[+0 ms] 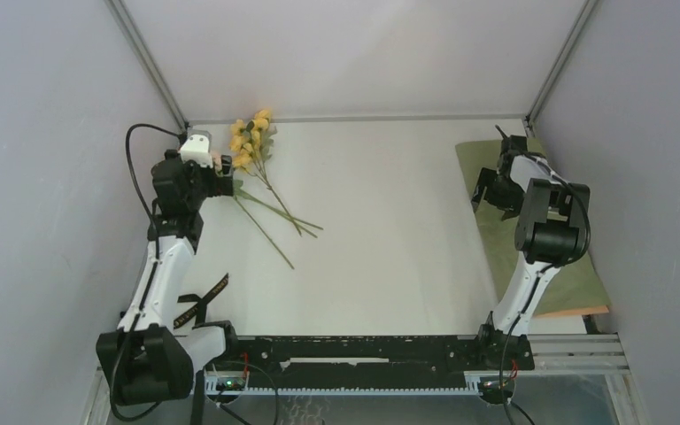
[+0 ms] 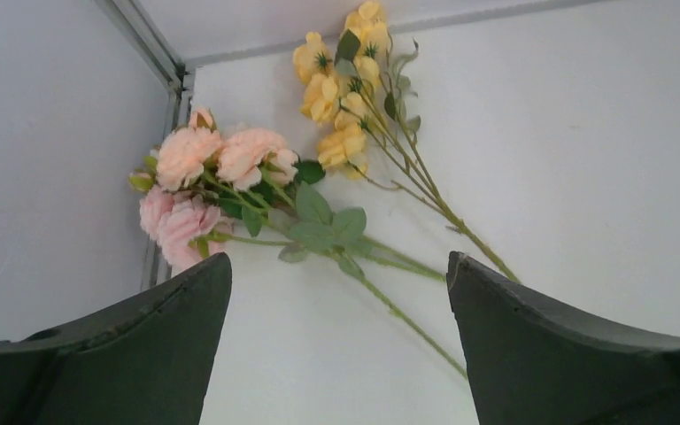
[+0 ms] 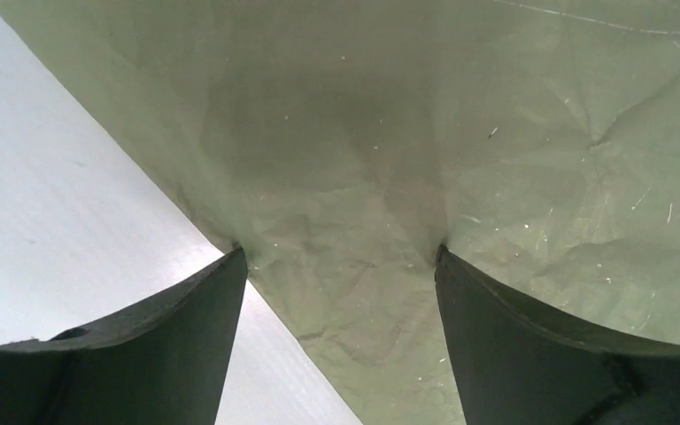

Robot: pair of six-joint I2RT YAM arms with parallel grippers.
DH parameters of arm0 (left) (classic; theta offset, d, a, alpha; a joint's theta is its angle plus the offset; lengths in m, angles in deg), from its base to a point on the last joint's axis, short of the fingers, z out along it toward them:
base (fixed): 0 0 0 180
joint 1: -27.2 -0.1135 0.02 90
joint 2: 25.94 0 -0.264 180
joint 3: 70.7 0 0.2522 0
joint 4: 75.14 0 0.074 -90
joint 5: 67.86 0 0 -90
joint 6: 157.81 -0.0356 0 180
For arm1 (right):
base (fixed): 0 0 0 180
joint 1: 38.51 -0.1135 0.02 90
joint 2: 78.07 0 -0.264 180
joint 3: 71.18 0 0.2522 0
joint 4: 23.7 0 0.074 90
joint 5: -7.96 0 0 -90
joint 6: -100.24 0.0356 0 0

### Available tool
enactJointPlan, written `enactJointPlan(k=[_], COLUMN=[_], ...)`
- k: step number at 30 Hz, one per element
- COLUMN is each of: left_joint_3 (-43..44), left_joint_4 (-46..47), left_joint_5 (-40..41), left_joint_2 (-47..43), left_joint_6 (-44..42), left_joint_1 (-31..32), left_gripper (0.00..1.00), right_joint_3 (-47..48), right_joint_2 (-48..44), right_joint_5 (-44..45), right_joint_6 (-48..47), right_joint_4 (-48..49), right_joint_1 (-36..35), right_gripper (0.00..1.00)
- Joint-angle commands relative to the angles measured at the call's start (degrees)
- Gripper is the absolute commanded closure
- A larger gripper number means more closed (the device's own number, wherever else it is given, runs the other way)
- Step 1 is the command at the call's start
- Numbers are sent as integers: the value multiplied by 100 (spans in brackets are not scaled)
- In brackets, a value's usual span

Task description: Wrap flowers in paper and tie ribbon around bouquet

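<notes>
Your left end effector gapes wide, so pinch the probably light, floppy flowers by the stalks just ahead.

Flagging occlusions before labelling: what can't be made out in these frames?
- Top view: flowers' pink blooms, mostly behind the left claw.
- Top view: ribbon, partly behind the left arm.
- Top view: paper middle, behind the right arm; right wrist view crops its edges.

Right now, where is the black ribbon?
In the overhead view, the ribbon lies on the table's near left side, right beside the left arm, well short of the flowers.
</notes>
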Motion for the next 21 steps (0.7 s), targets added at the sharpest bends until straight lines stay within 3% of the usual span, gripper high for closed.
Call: enactJointPlan(k=[1,6,8,15,18,21], left_joint_3=[447,845,974,1175,1201,1193], left_joint_4=[-2601,-3423,-3593,-3959,-4128,-4246], left_joint_5=[-144,-456,-509,-713,-889,-1188], left_joint_2=[-339,-280,-230,-153,-124,-91], left_joint_6=[-494,-537,-561,-675,-661,-627], left_joint_1=[-27,-35,-35,-36,-27,-16], left_gripper=[5,6,6,8,10,15], right_joint_3=[500,1957,2650,4264,3997,2433], right_joint_2=[555,1615,1893,2228,1647,105], right_joint_5=[-427,-1615,-1502,-3730,-3848,-3351], right_joint_6=[-117,-232,-90,843,1141,1393], right_joint_4=[-649,-1937,-2224,-1375,-889,114], right_joint_1=[-408,-1433,-2039,-3327,-3320,-2988], right_gripper=[16,20,22,24,25,25])
